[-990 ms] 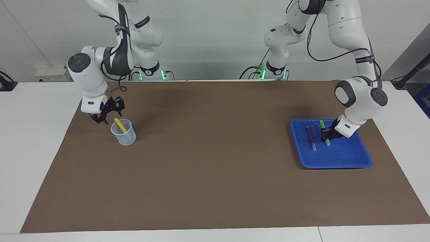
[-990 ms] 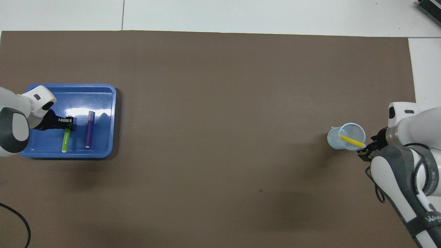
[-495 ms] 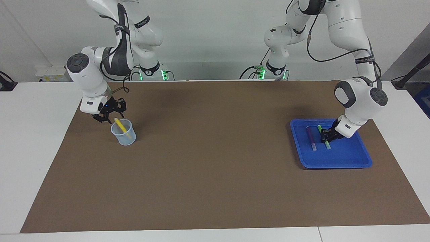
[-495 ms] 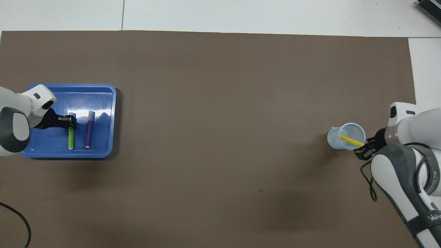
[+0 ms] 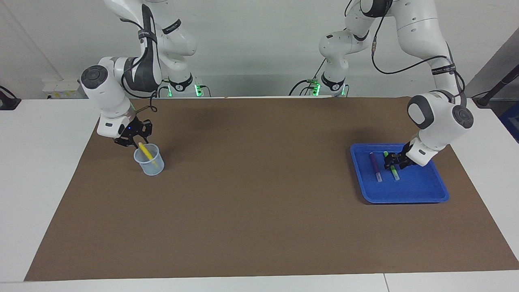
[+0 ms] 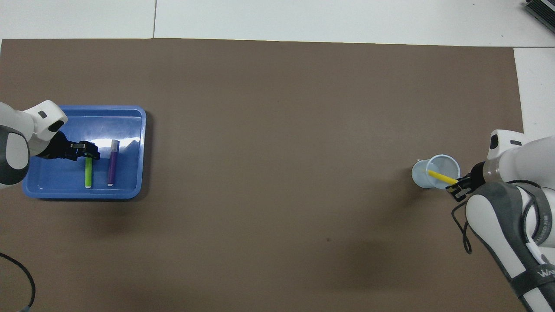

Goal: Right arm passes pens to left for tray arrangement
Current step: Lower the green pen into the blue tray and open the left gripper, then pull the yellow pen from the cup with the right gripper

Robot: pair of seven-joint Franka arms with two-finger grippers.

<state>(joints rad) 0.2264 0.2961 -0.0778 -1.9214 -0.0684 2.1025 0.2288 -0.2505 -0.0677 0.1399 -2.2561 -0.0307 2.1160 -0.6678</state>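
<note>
The blue tray [image 5: 413, 190] [image 6: 125, 125] sits toward the left arm's end of the table. A purple pen [image 5: 375, 164] [image 6: 112, 167] and a green pen [image 5: 394, 174] [image 6: 88, 175] lie in it side by side. My left gripper [image 5: 391, 162] [image 6: 89, 151] hangs open just over the green pen's end, and the pen rests flat on the tray floor. A yellow pen [image 5: 146, 154] [image 6: 440, 176] leans in a pale translucent cup [image 5: 150, 167] [image 6: 422, 177] toward the right arm's end. My right gripper [image 5: 131, 140] [image 6: 455, 190] is at the yellow pen's raised upper end.
A brown mat [image 5: 259, 202] covers most of the white table. Black cables loop from both wrists. A dark cable [image 6: 26, 277] hangs in the air from the left arm, above the mat's edge.
The green pen went from tilted in my left gripper to lying flat beside the purple pen, and that gripper opened and rose slightly. My right gripper edged in onto the yellow pen's top end.
</note>
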